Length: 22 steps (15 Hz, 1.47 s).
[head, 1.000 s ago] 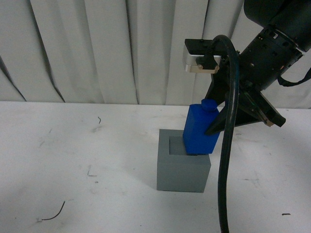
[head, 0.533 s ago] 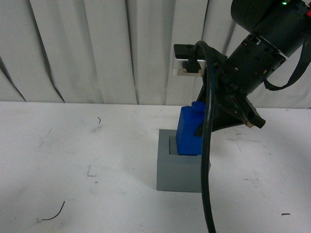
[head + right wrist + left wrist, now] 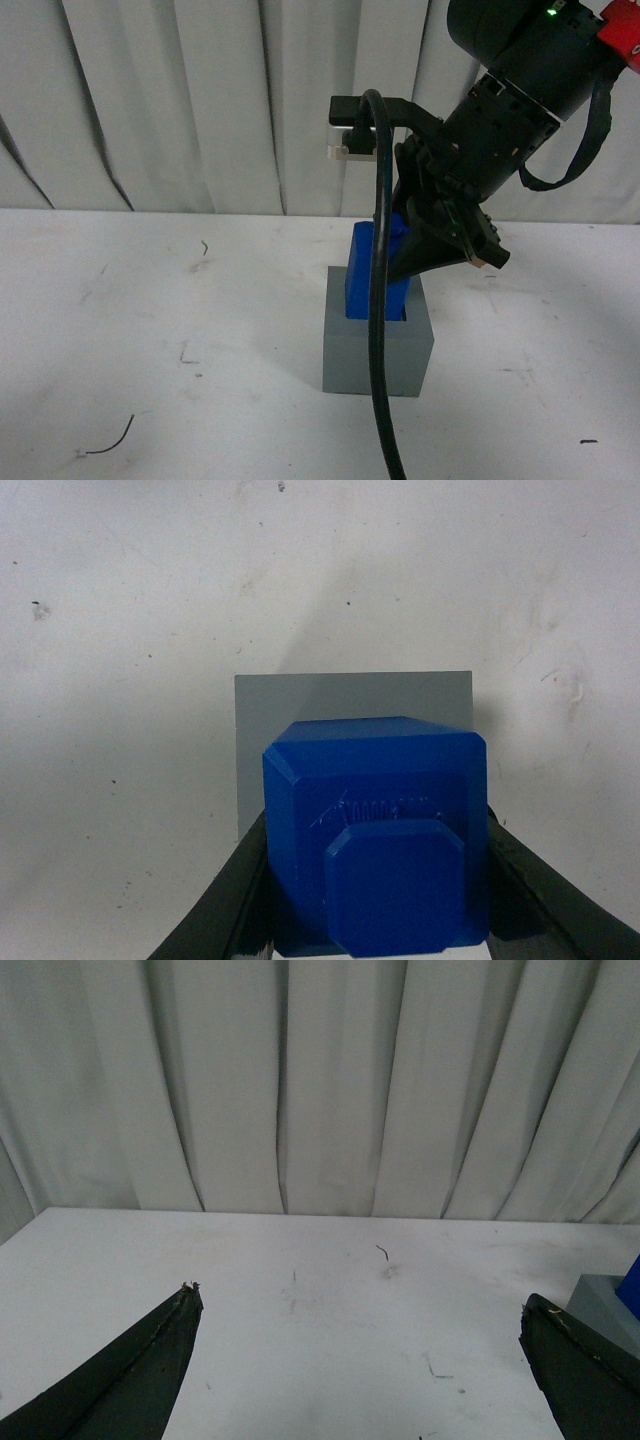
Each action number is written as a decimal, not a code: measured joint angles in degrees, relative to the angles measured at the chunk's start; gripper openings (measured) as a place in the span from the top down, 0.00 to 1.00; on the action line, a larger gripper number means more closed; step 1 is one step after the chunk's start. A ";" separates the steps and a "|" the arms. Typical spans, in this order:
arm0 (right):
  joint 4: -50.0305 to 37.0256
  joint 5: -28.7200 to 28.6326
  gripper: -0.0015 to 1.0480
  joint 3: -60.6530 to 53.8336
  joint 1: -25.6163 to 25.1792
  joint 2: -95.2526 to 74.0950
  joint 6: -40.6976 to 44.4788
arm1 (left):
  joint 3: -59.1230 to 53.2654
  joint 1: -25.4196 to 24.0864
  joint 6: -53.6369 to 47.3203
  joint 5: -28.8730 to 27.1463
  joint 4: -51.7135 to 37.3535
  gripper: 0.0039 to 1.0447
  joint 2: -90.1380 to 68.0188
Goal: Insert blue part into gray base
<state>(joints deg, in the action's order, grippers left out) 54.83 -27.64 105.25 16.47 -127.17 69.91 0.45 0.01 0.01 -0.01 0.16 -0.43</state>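
Note:
The gray base (image 3: 375, 350), a matte cube, stands mid-table. The blue part (image 3: 362, 275) stands with its lower end inside the base's top recess, nearly upright. My right gripper (image 3: 405, 262) is shut on its upper half from the right. In the right wrist view the blue part (image 3: 375, 830) with its knob fills the space between the dark fingers (image 3: 215, 905), and the gray base (image 3: 350, 705) shows behind it. My left gripper (image 3: 360, 1360) is open and empty over bare table; the gray base's edge (image 3: 600, 1300) and a sliver of the blue part (image 3: 632, 1282) show at one side.
The white table (image 3: 150, 330) has small dark scuffs and a thin wire scrap (image 3: 110, 440) near the front left. A pleated white curtain (image 3: 200, 100) hangs behind. A black cable (image 3: 380, 330) from the right arm hangs in front of the base.
My right gripper has carried the blue part left and down, turning it from tilted to nearly upright, so it sits deeper in the base's recess.

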 joint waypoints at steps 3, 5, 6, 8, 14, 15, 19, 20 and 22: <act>0.31 0.24 0.55 0.02 0.00 0.00 0.15 | 0.00 0.00 0.00 0.00 0.00 0.06 0.00; 0.39 0.63 0.55 0.04 -0.02 0.00 0.17 | 0.00 0.00 0.00 0.00 0.00 0.06 0.00; 0.39 0.83 0.55 0.02 -0.02 0.00 0.31 | 0.00 0.00 0.00 0.00 0.00 0.06 0.00; 0.33 1.31 0.55 -0.15 0.02 0.02 0.37 | 0.00 0.00 0.00 0.00 0.00 0.06 0.00; 0.96 2.25 0.25 -0.92 0.39 0.02 2.08 | 0.00 0.00 0.00 0.00 0.00 0.06 0.00; 0.87 1.86 0.20 -0.87 0.39 0.02 2.43 | 0.00 0.00 0.00 0.00 0.00 0.06 0.00; -0.59 0.00 0.06 -0.52 0.48 0.02 4.07 | 0.00 0.00 0.00 0.00 0.00 0.06 0.00; -0.92 -0.24 0.06 -0.50 0.57 0.02 4.02 | 0.00 0.00 0.00 0.00 0.00 0.06 0.00; -1.11 -1.66 0.06 -0.48 0.33 0.42 3.08 | 0.00 0.00 0.00 0.00 0.02 0.06 0.00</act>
<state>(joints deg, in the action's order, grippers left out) 53.71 -29.30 104.77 16.80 -126.76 72.99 0.45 0.01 0.01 -0.01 0.19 -0.43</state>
